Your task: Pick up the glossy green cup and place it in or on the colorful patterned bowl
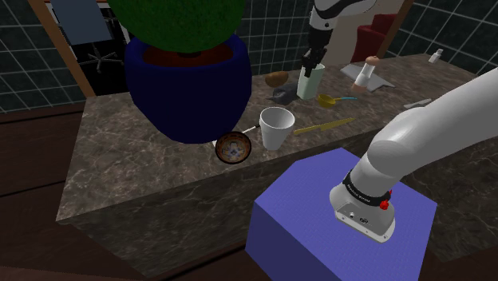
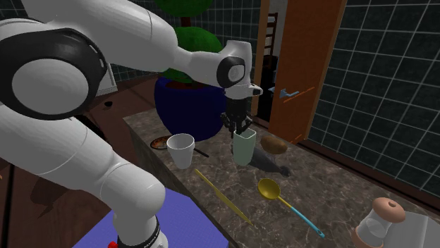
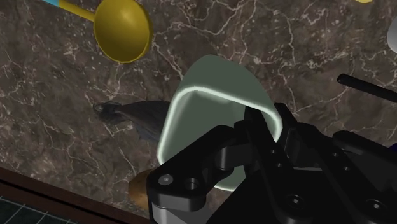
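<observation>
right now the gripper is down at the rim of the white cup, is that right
No: the gripper is down at the rim of the pale green cup, not the white cup. The second exterior view shows it.

White arm (image 1: 431, 136) comes up from its base at the shoulder view's lower right, thick rounded link leaning up and to the right. Forearm at that view's top edge, dropping near vertical. Second exterior view: bulky shoulder and elbow links on the left, a slimmer link running right to the dark-jointed wrist (image 2: 236, 70), which is bent straight down. All-black gripper (image 2: 238, 130) hangs under the wrist, pointing down at the surface
</observation>
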You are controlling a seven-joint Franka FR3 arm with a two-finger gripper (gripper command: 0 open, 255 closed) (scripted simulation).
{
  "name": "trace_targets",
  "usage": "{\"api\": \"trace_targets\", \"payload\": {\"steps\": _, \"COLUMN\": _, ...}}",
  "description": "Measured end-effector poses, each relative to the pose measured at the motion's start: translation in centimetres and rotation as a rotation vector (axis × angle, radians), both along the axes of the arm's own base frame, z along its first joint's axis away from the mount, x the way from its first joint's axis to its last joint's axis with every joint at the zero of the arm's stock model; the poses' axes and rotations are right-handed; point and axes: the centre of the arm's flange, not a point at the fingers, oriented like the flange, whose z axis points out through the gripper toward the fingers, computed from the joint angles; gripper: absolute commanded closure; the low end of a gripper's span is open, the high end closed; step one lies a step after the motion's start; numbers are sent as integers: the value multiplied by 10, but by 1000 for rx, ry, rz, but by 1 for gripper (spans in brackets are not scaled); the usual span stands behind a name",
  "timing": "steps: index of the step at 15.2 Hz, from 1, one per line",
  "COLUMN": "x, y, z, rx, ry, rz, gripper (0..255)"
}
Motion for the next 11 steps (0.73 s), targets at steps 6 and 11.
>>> {"api": "trace_targets", "payload": {"steps": 6, "x": 0, "y": 0, "z": 32, "rx": 0, "ry": 0, "rz": 0, "gripper": 255}}
{"api": "trace_targets", "payload": {"steps": 11, "x": 0, "y": 25, "z": 45, "rx": 0, "ry": 0, "rz": 1, "gripper": 255}}
